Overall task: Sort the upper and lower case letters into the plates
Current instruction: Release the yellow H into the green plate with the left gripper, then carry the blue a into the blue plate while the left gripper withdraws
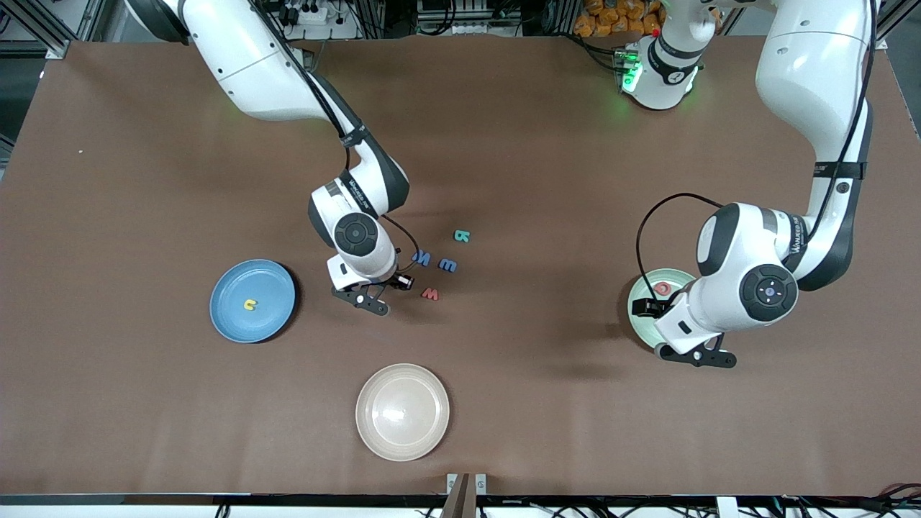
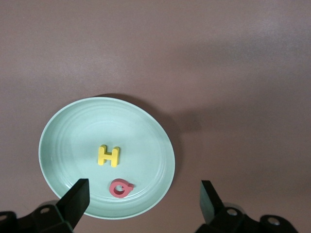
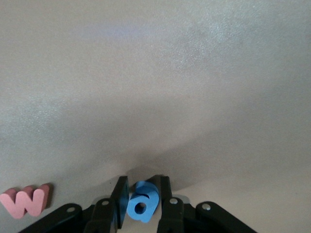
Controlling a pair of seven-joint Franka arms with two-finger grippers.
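Clamping a blue letter (hidden from the front camera), right pincer; left pincer apart over mint plate.

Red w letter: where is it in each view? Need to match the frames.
Front view: red w lies on the brown table, beside the right gripper, nearer the camera than the blue letters.
Right wrist view: red w at the frame's edge, beside the fingers pinching a blue letter.
Left wrist view: not in it.
Shared landmark: the right gripper.

Three plates and eight toy letters show across the views.
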